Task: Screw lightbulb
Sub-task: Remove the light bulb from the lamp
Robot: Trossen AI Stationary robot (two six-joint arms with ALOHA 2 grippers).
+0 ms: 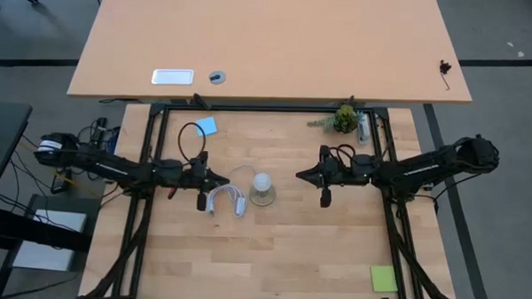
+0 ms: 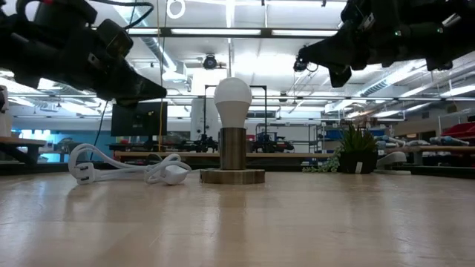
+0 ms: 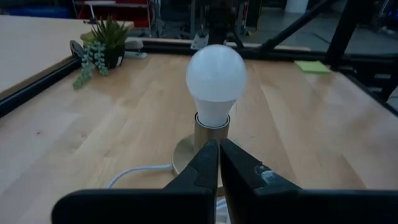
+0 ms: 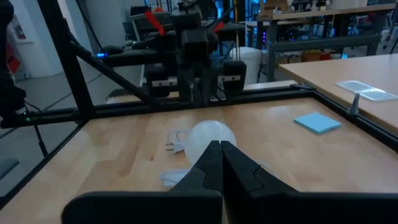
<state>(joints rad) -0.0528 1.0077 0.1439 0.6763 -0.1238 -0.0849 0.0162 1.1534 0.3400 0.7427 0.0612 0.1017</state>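
While the lightbulb (image 1: 262, 182) stands upright in its socket (image 1: 262, 198), the left gripper (image 1: 222, 179), nearly closed and empty, is held at nine o'clock; the right gripper (image 1: 301, 175), closed and empty, at three. The bulb looks seated; gripping and twisting would come next if it is not tight.

One lightbulb (image 1: 262, 181), one plant (image 1: 344, 118), two sticky notes (image 1: 206, 125).

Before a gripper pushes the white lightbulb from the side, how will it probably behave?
The lightbulb stands upright in the socket, so it probably resists rolling. Its smooth rounded surface looks slippery to pinch. The tall bulb on a small round base might tip or slide, dragging the loose white cord.
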